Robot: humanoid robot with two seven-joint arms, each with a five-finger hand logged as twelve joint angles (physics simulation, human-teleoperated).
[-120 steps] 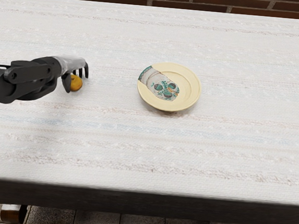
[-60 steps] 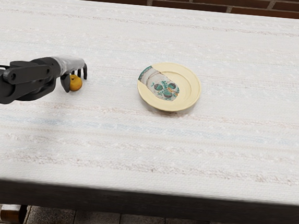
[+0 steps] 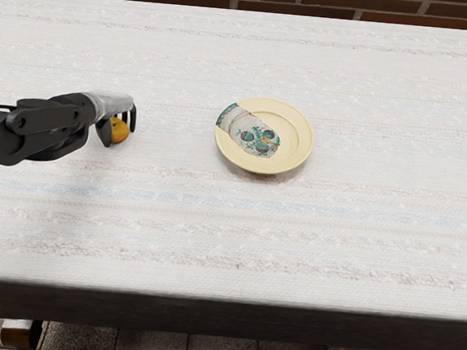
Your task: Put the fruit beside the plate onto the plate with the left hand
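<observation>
I see the table (image 3: 335, 233) running out of frame at 3 and 9 o'clock. My left arm (image 3: 25, 128) enters at 9 o'clock, its upper part cut off. The plate (image 3: 302, 136) sits near centre. At its 9 o'clock, well apart, the left hand (image 3: 112, 114) has its fingers curled down, clamped on the fruit (image 3: 120, 131), half hiding it. I cannot tell whether the fruit touches the table.
</observation>
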